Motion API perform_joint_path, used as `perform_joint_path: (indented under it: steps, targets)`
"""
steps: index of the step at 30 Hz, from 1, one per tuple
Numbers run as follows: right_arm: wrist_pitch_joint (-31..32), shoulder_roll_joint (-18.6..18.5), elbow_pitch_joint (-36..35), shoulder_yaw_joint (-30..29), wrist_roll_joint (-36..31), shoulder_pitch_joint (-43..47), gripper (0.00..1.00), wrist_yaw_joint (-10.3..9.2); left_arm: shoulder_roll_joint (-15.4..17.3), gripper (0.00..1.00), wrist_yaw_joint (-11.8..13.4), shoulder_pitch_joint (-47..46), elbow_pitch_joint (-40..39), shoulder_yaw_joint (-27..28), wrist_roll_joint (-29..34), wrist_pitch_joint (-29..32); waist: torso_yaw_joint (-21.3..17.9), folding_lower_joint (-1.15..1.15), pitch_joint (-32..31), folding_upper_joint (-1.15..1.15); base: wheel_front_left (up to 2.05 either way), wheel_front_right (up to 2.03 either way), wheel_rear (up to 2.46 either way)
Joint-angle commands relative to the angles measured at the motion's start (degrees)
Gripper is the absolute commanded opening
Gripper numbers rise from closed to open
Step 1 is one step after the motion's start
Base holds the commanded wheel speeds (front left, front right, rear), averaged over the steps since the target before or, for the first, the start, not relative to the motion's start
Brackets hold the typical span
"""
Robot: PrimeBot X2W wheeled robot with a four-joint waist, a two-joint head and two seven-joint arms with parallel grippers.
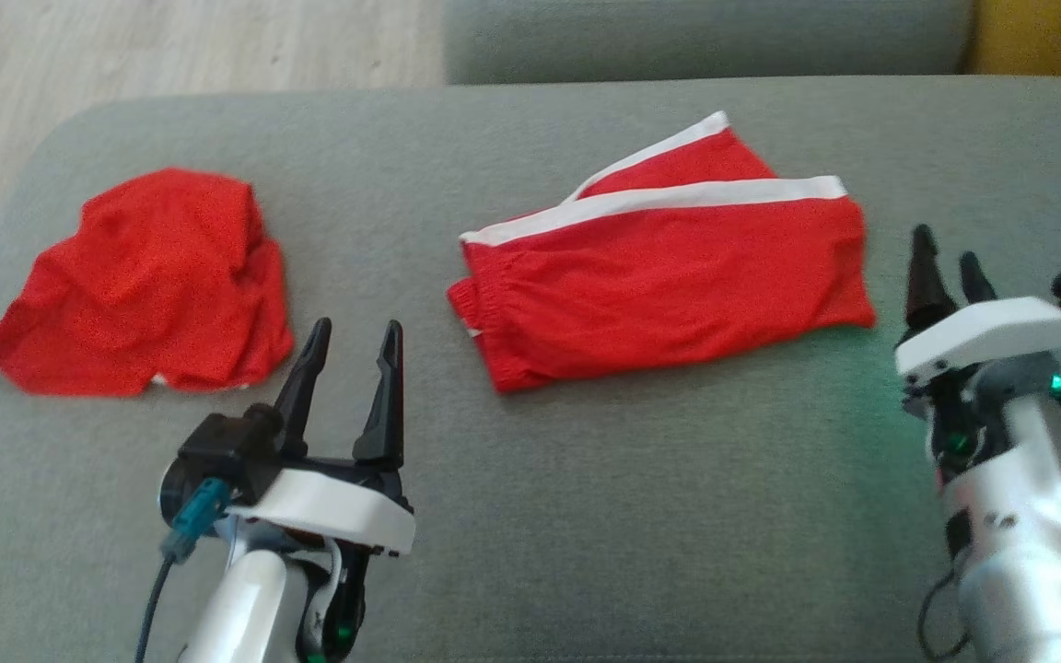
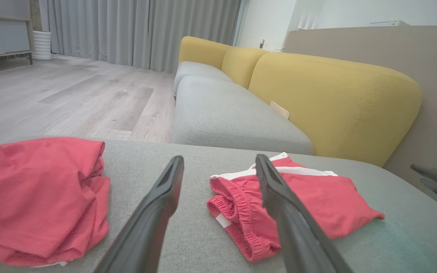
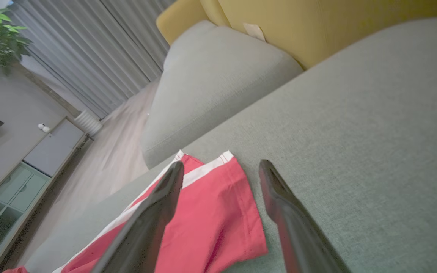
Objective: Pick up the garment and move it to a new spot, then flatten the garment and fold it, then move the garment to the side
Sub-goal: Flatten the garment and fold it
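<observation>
One folded garment (image 1: 669, 295) lies between left gripper (image 1: 356, 324) and right gripper (image 1: 945, 245)

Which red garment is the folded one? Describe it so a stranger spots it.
Start at the grey cushion. Two red garments lie on it; take the shorts nearer the right gripper. Unlike the crumpled garment, they lie flat with white stripes.

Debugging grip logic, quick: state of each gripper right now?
Left gripper: open, empty.
Right gripper: open, empty, by the right edge of the shorts.
</observation>
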Motion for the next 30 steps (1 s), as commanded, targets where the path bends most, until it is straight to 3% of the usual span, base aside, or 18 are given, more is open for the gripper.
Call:
perform_joint_path:
  steps: [1, 6, 13, 20, 30]
  targets:
    - [-2.18, 1.04, -7.09, 4.7, -1.25, 2.46, 1.0, -0.04, 0.14, 1.0, -0.09, -0.75, -2.62, 2.46, 0.53, -0.7, -2.67, 0.0, -1.76, 0.0, 0.0, 0.0, 0.0]
    - [-7.48, 1.07, -20.69, 9.48, -4.05, 12.93, 1.0, -0.04, 0.14, 1.0, -0.43, -0.7, -3.42, 3.29, 1.02, -0.7, -4.69, 0.0, -2.77, 0.0, 0.0, 0.0, 0.0]
    - [-11.1, 2.26, -30.24, 10.33, -7.63, 22.89, 1.0, -0.04, 0.14, 1.0, -0.85, 0.62, -3.83, 3.57, 1.52, -0.7, -5.97, 0.0, -3.74, 0.0, 0.0, 0.0, 0.0]
    - [-12.32, 2.86, -34.23, 11.35, -9.3, 28.62, 1.0, -0.04, 0.14, 1.0, -1.12, 3.36, -3.85, 2.93, 2.27, -0.7, -6.66, 0.0, -4.44, 0.0, 0.0, 0.0, 0.0]
    - [-12.06, 2.9, -35.08, 10.32, -9.7, 28.19, 1.0, -0.04, 0.14, 1.0, -1.15, 3.37, -4.38, 1.76, 2.08, -0.7, -5.79, 0.0, -3.12, 0.0, 0.0, 0.0, 0.0]
